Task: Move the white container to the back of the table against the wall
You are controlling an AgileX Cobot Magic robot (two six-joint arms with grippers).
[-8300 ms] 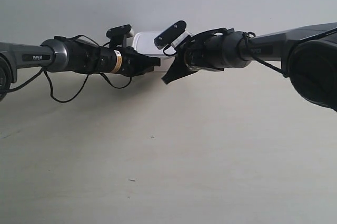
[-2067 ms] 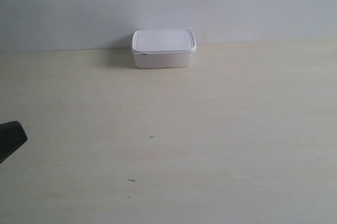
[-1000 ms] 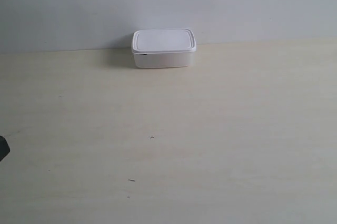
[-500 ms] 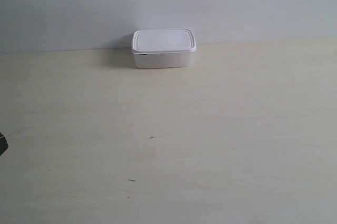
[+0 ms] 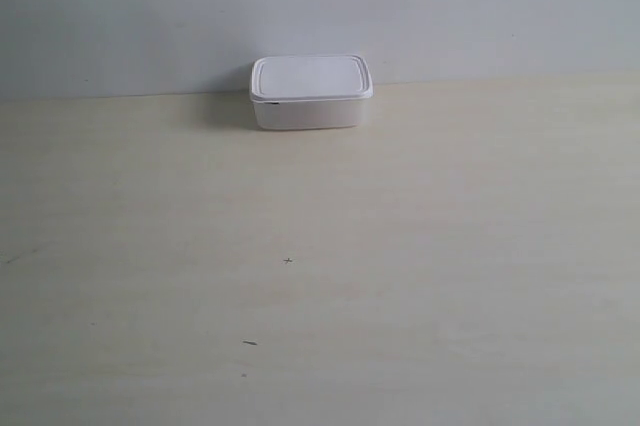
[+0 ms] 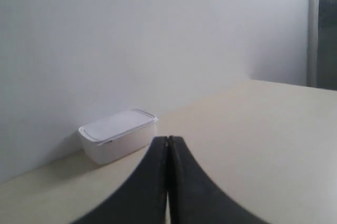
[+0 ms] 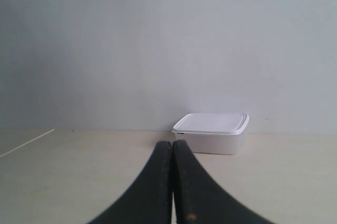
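Note:
The white container (image 5: 311, 92) stands lidded at the far edge of the table (image 5: 400, 276), right by the wall (image 5: 450, 6). Neither arm shows in the exterior view. The left wrist view has the white container (image 6: 118, 135) well beyond my left gripper (image 6: 168, 141), whose two dark fingers are pressed together with nothing between them. The right wrist view has the white container (image 7: 211, 132) ahead of my right gripper (image 7: 172, 144), also shut and empty. Both grippers are clear of the box.
A few tiny dark specks (image 5: 288, 261) mark the tabletop in front of the box. A dark vertical edge (image 6: 322, 29) stands past the wall's end in the left wrist view.
Both arms, at the container 8 seconds ago, have drawn away. The last dark bit of an arm at the exterior view's left edge has slid out of frame. The container has stayed put.

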